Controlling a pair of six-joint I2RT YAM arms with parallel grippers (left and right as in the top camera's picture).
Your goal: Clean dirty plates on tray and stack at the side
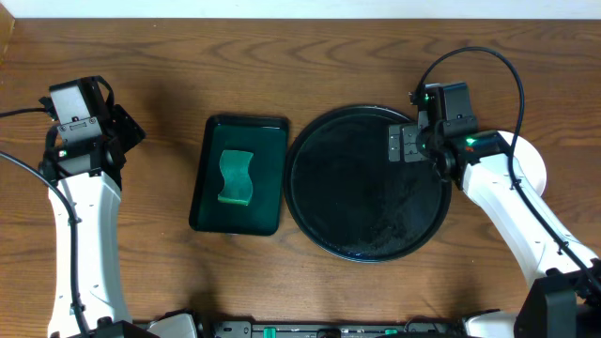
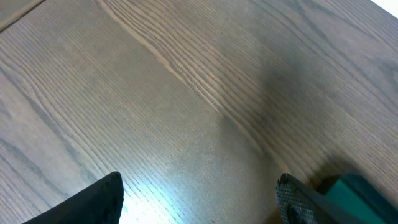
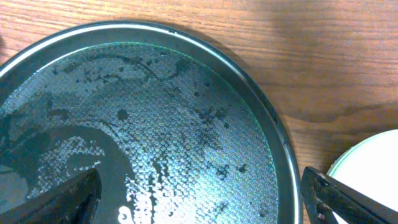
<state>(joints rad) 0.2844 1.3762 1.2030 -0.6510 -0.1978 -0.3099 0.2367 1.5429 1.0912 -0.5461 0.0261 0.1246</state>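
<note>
Overhead shows the tray [image 1: 357, 202] bare, so I should raise the open, empty right end effector [image 1: 404, 143] straight up, avoiding the white plate [image 3: 373, 163] just beside the rim.

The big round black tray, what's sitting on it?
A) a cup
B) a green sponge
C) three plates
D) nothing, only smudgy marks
D: the tray holds no objects, only streaky marks; the green sponge lies in the smaller rectangular tray beside it.
</note>
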